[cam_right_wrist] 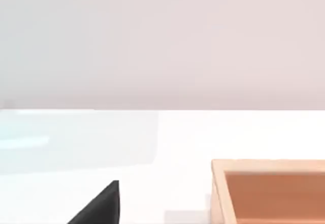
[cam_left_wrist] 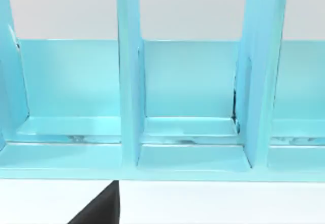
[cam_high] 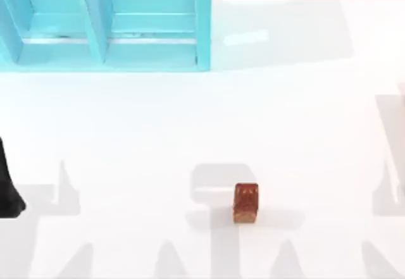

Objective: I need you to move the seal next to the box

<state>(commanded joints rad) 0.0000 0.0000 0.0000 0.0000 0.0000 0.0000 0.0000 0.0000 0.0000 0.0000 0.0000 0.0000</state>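
We are at the very start: the seal (cam_high: 245, 202) sits alone on the white desk (cam_high: 304, 114), near the front edge and a little right of the middle, and nothing is touching it. Our left arm (cam_high: 9, 184) waits at the left edge of the desk, well apart from the seal. We cannot tell if its gripper is open or closed. A dark tip (cam_left_wrist: 101, 206) pokes into the left wrist view, which looks at the blue shelf (cam_high: 104, 23) standing along the back edge at the left corner. The right wrist view shows a wooden box (cam_right_wrist: 269, 191) on the desk; we think this is the box we want. A dark tip (cam_right_wrist: 101, 206) shows there too, and we cannot tell that gripper's state either. Next, we think one arm must reach over the seal, open wide enough, come down and grab it
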